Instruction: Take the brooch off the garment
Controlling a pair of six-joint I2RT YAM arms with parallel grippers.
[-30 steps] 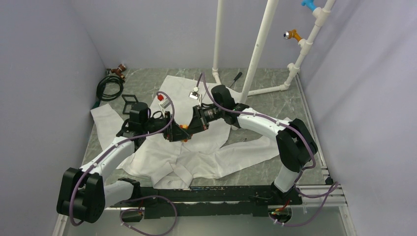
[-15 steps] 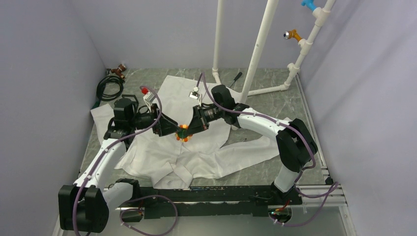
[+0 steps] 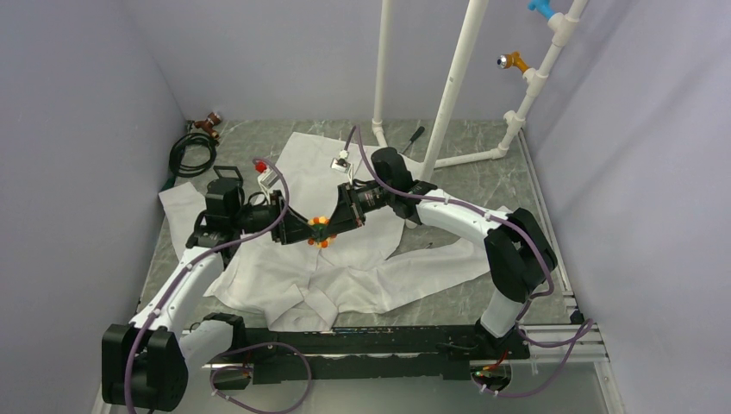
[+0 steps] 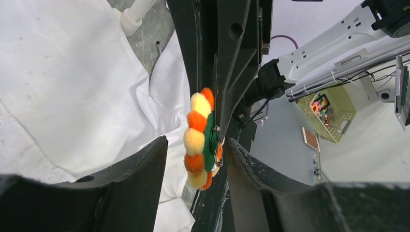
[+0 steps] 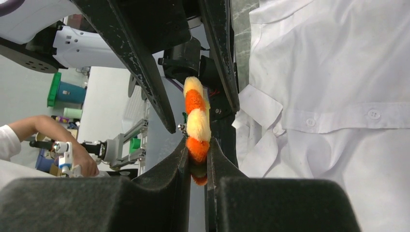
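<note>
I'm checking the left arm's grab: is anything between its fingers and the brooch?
Nothing visible. The brooch sits edge-on in the gap between the fingers of the left gripper, with no garment fabric in between; the right gripper pinches its other end.

Top camera looked down on the brooch (image 3: 320, 229) from afar, both wrist cameras sat close, facing it edge-on from opposite sides.

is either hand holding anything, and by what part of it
The right hand pinches the brooch by its edge petals. The left hand straddles the brooch, jaws apart, not gripping.
</note>
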